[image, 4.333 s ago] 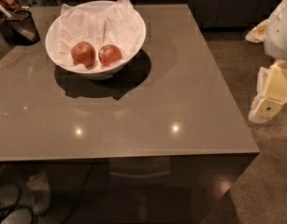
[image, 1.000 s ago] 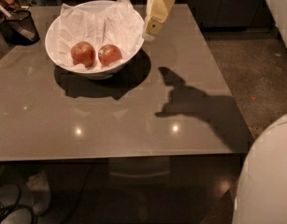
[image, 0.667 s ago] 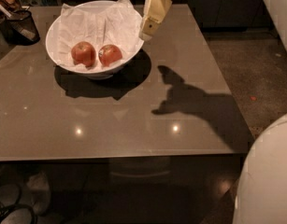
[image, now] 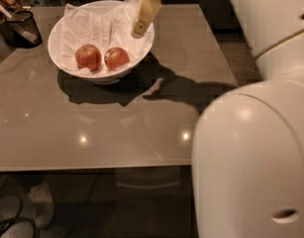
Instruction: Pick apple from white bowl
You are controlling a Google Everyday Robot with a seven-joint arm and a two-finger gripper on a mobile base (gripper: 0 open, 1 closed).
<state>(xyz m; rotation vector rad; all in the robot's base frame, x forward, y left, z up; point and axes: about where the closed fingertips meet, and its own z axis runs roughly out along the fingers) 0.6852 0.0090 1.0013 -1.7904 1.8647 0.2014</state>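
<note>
One cream-coloured gripper [image: 139,29] hangs tip-down over the far right rim of one white bowl [image: 100,76]. The gripper is spread wide but closing. It holds nothing and touches neither fruit.

The wide, glossy bowl sits beneath the gripper and spreads away to its left in the picture. It is lined with one sheet of crumpled white paper [image: 94,26].

Two apples lie in the bowl, side by side and nearly touching. The apple [image: 116,58] of the task is the squatter, orange-red one. It rests below the gripper and a little to its left, and is the closer of the two to the tip. The rounder red apple [image: 88,56] lies just beyond it, farther left of the gripper.

One small black mesh cup [image: 24,28] stands well to the left of the gripper, apart from the bowl, with a pale utensil leaning in it.

The bowl and cup rest on one grey-brown table [image: 117,128], where two small light spots glint nearer the camera than the gripper. The gripper's dark shadow [image: 191,90] falls on the table below and to its right. The robot's large white arm [image: 250,157] fills the picture's right side.
</note>
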